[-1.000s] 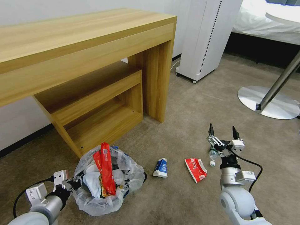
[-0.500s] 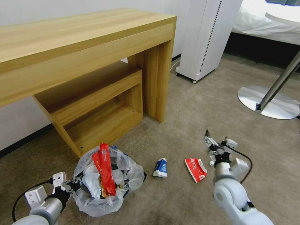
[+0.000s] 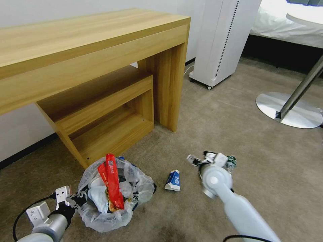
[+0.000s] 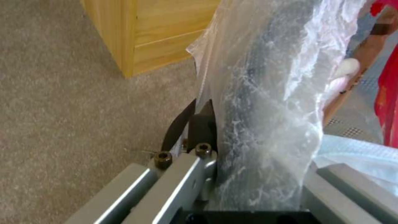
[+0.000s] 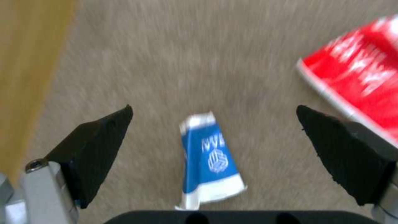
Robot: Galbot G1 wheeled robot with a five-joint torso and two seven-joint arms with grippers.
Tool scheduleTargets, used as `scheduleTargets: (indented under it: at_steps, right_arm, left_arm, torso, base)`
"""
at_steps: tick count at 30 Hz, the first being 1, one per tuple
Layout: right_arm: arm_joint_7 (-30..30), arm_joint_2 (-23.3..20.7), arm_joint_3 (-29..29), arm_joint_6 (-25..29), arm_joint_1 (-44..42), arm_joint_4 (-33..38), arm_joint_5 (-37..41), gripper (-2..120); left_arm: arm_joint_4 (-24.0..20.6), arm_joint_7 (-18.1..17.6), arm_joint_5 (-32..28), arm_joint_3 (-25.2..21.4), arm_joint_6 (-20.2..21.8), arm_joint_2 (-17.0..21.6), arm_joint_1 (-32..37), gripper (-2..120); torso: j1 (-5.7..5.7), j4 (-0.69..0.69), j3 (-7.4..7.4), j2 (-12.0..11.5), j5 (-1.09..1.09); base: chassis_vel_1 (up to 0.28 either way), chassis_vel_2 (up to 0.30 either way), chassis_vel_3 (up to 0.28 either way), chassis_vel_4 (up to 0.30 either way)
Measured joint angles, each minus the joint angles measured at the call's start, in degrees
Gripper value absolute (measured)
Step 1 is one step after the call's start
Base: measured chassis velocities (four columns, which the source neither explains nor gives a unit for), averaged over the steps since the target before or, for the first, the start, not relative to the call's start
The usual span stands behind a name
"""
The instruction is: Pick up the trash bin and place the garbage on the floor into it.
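The trash bin, lined with a translucent bag, stands on the floor by the desk. It holds a tall red wrapper and white tissues. My left gripper is shut on its bagged rim. A blue-white carton lies to the right of the bin. My right gripper hovers open above this carton, fingers well apart. Another red wrapper lies beside it; the arm hides it in the head view. A clear bottle lies just right of the wrist.
A wooden desk with a low shelf stands behind the bin. A white appliance on castors is at the back. A round metal table base and a bed are to the right. Open carpet lies between them.
My right arm has swung left from the bottle, past the red wrapper, to above the blue carton, fingers open. The left gripper and the bin have barely moved.
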Motion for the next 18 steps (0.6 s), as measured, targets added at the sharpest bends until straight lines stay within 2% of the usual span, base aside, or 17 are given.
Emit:
scheduleTargets:
  at_steps: [3, 4, 5, 7, 18]
  right_arm:
    - [-0.2, 2.8, -4.0, -0.7, 3.6, -8.1, 0.7, 100]
    - [-0.2, 2.8, -4.0, -0.7, 3.6, -8.1, 0.7, 100]
    - [-0.7, 4.7, -6.1, -0.4, 5.7, -13.5, 0.3, 100]
    - [-2.3, 6.9, -8.9, 0.3, 8.3, -19.2, -1.1, 100]
    - [-5.6, 11.4, -13.9, 1.8, 10.7, -28.4, -6.8, 100]
  left_arm:
    - [0.5, 0.0, 0.5, 0.2, -0.2, -1.1, -0.5, 0]
    - [0.5, 0.0, 0.5, 0.2, -0.2, -1.1, -0.5, 0]
    - [0.5, -0.1, 0.7, 0.2, -0.2, -1.7, -0.6, 0]
    - [0.5, -0.1, 1.0, 0.2, -0.2, -2.4, -0.7, 0]
    - [0.7, -0.2, 1.0, -0.1, -0.9, -3.3, -1.2, 0]
  torso:
    - [0.0, -0.01, 0.0, 0.0, 0.01]
    - [0.0, -0.01, 0.0, 0.0, 0.01]
    - [0.0, -0.01, 0.01, 0.0, 0.01]
    - [0.0, -0.01, 0.0, 0.0, 0.0]
    - [0.0, -0.01, 0.0, 0.0, 0.01]
  base:
    - [0.0, 0.0, 0.0, 0.0]
    - [0.0, 0.0, 0.0, 0.0]
    - [0.0, 0.0, 0.0, 0.0]
    - [0.0, 0.0, 0.0, 0.0]
    - [0.0, 0.0, 0.0, 0.0]
